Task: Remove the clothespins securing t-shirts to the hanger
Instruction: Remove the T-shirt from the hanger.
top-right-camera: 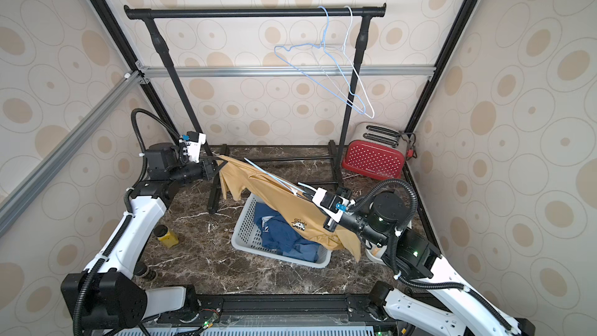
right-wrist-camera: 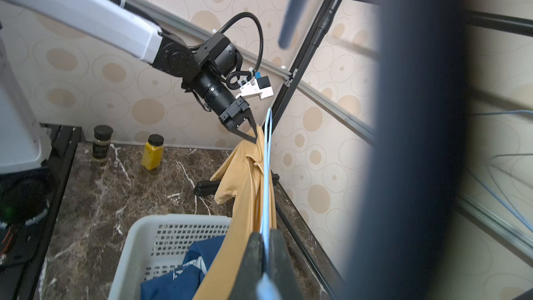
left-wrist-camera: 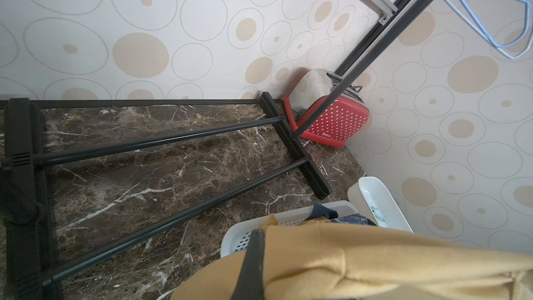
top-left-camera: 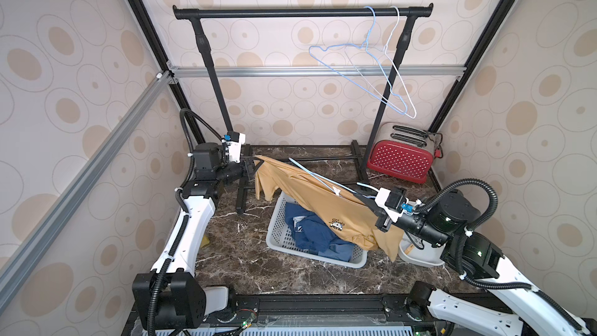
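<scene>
**While both grippers pinch tight, a yellow shirt hangs stretched between them**

Though the black clothes rack rises behind both arms, the work sits lower, over the marble table. Between the two grippers stretches the yellow shirt. It is draped on a pale blue hanger and slopes down from the left gripper toward the right one. Below its middle, nearer the right gripper, stands a white basket with the blue shirts crumpled inside. Beyond the right gripper, in the far corner, is a red toaster. High above the right gripper, two spare hangers hang bare on the rack's bar. Under the right wrist sits a white tub; its small contents are too unclear to name. Two jars stand beside the left arm, nearer its base than its gripper.

The left gripper has its jaws closed on the shirt's upper corner. The right gripper is closed too, with the hanger's wire nipped between its fingers and yellow cloth lying against one of them. Just ahead of those fingertips a small white clothespin seems to sit on the wire, though it is too small to be sure.
</scene>
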Controlling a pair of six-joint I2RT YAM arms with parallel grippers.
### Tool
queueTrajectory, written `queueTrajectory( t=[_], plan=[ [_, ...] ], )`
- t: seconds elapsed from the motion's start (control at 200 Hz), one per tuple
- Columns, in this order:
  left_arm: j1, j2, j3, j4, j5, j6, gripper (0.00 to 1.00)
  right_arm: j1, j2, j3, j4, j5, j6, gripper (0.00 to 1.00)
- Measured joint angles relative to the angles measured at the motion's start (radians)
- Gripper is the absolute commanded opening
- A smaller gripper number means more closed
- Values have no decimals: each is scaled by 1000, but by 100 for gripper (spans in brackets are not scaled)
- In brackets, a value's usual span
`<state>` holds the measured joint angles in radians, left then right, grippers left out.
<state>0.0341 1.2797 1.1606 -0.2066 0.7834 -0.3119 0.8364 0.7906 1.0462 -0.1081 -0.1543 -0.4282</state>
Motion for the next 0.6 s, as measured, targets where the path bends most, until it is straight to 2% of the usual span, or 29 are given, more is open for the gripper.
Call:
queueTrajectory(
  t=[0.1,0.235,0.341,0.471,0.596],
  plan=[
    [3,-24,-7,11,-28,-6,0,6,125,47,137,-2,82,0],
    [11,-73,-7,8,-66,-6,0,37,388,203,317,37,150,0],
    [14,-108,-6,1,-76,-6,0,43,547,334,380,56,195,0],
    [14,-128,-7,11,-76,-16,0,44,666,463,468,85,244,0],
    [14,-135,-10,16,-83,-23,0,45,721,546,522,107,261,0]
  ],
)
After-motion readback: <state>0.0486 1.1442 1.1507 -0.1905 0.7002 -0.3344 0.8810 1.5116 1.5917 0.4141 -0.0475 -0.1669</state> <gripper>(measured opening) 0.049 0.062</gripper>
